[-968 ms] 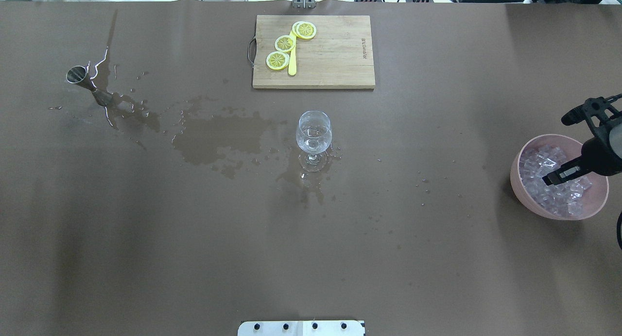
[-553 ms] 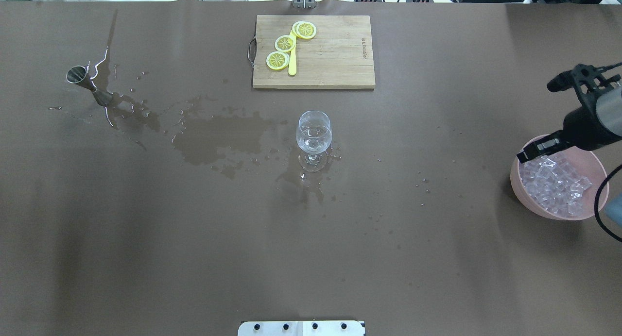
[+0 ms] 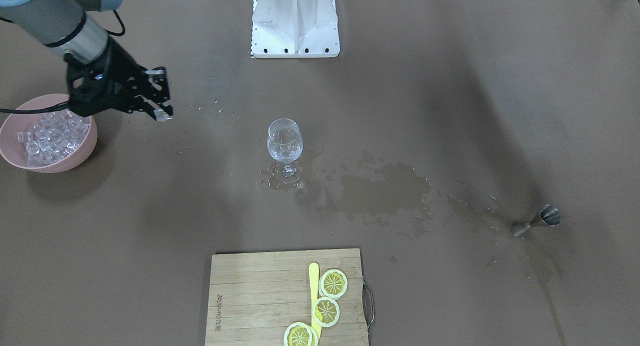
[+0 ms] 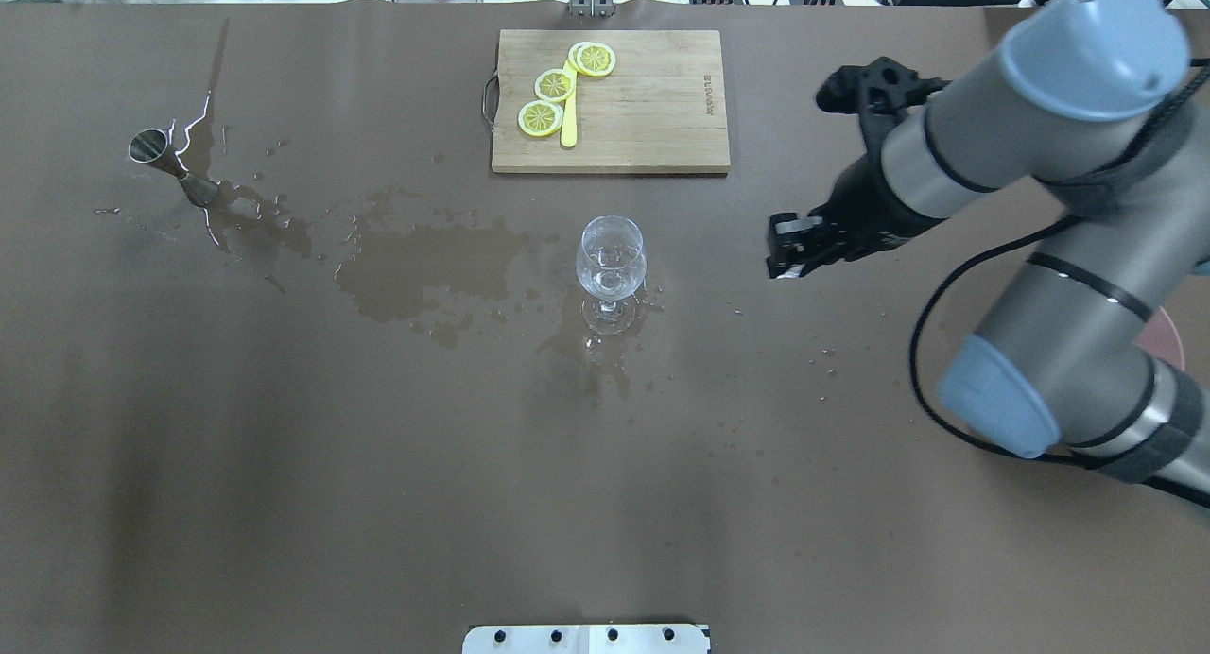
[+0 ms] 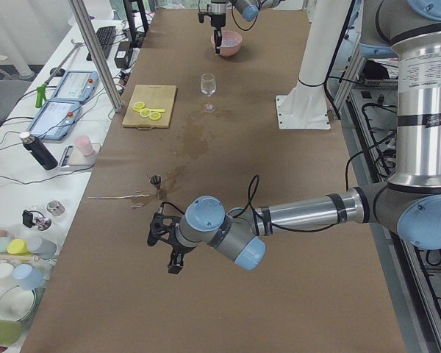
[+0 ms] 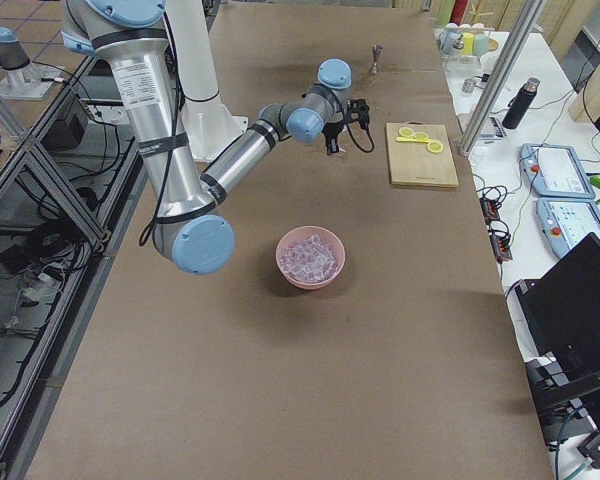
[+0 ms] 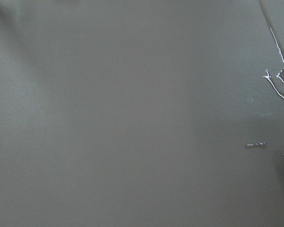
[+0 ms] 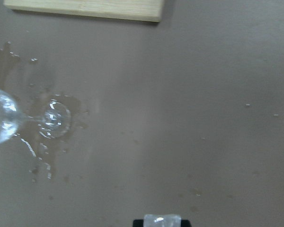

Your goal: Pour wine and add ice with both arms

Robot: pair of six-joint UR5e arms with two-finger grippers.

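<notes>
A: So which containers sit around the right gripper (image 3: 159, 111)?

B: Off to its right stands the pink bowl (image 3: 85, 151), heaped with ice (image 3: 45, 136). To its left, near the middle of the table (image 3: 450, 86), the wine glass (image 3: 285, 138) stands upright with a little wine (image 3: 284, 150) low in its bowl. The gripper hangs between the two, apart from both and nearer the wine glass.

A: And is it carrying anything?

B: Yes, its fingertips are pinched on a single ice cube (image 8: 162, 219), held clear of the tabletop. The wrist view shows the cube at the bottom edge, with the glass's foot off to one side in a wet patch (image 8: 47, 142).

A: How is that arm set?

B: The right arm (image 4: 1040, 210) is bent at the elbow, its forearm reaching out over the table and the gripper angled downward.

A: What about the other one?

B: The left gripper (image 5: 173, 259) points down, high over bare table, with the jigger (image 5: 156, 180) standing beyond it beside a spill (image 5: 187, 143). It appears only in the side view, so whether its jaws are parted or closed cannot be told.
</notes>
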